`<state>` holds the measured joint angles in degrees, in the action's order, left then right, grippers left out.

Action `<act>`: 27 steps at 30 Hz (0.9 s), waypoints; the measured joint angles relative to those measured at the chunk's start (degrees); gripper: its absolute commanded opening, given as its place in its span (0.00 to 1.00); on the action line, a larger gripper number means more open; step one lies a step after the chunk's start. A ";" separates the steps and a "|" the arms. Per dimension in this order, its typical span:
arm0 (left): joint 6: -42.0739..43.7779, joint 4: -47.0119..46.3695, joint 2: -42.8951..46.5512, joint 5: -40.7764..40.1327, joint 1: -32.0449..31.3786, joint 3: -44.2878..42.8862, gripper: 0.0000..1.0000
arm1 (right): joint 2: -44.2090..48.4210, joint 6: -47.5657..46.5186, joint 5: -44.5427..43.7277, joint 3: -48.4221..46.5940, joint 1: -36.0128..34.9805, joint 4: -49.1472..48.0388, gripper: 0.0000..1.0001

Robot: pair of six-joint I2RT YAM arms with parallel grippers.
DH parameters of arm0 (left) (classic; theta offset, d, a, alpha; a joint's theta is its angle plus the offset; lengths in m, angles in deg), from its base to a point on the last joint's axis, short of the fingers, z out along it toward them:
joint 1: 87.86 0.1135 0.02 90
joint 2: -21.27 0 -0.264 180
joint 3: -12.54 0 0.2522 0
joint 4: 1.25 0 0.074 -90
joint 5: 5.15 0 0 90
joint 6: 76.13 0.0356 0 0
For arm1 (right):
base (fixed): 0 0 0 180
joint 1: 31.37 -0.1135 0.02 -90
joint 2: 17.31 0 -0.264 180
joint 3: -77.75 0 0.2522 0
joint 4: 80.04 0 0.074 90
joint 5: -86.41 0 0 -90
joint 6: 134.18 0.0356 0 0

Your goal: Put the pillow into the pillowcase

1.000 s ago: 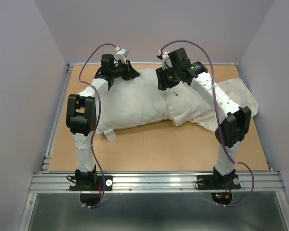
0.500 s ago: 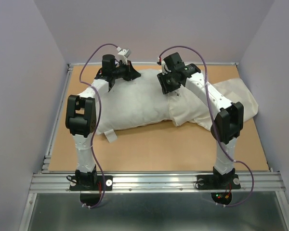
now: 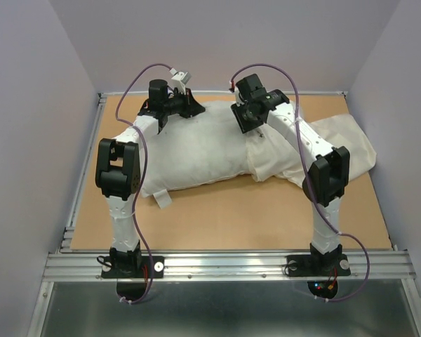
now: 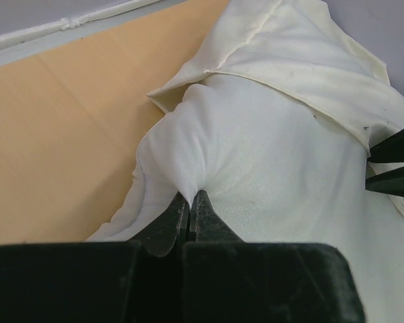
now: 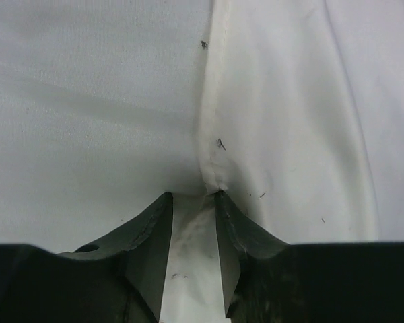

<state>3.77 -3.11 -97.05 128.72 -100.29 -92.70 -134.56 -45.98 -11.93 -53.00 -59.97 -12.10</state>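
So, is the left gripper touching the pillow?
Touching. The left wrist view shows the left gripper, jaws shut, pinching a fold of the pillow.

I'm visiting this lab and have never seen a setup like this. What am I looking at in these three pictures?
Two robot arms, the left arm and the right arm, are bolted at the near edge of a wooden table. The wide picture comes from a fixed camera above and behind them. The two close-ups come from a small camera on each wrist, so the dark prongs at the bottom are that arm's own tool. On the table lie a puffy white pillow and a limp cream pillowcase, which overlaps one end of the pillow. The left tool is shut, pinching a fold of the pillow. The right tool has its jaws apart at the pillowcase's hemmed edge and does not look clamped on it.
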 measured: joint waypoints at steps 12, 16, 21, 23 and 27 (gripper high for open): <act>0.00 0.00 0.00 0.20 -0.02 -0.04 0.00 | -0.02 -0.37 -3.06 -1.97 0.00 2.25 0.48; 0.00 0.00 0.00 0.26 0.00 -0.04 0.00 | -0.02 -0.33 -1.40 -3.67 0.02 2.60 0.46; 0.00 0.00 0.00 0.33 -0.02 -0.04 0.00 | 0.66 -0.09 1.51 -4.04 0.02 2.40 0.44; 0.00 0.00 0.00 0.39 0.00 -0.04 0.00 | 0.68 0.04 1.57 -4.04 0.02 2.43 0.44; 0.00 0.00 0.00 0.44 0.00 -0.04 0.00 | 0.68 0.02 1.11 -3.98 0.02 2.38 0.44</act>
<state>3.77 -3.11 -97.05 129.16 -100.29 -92.74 -133.89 -45.96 -10.82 -56.98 -59.95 -9.72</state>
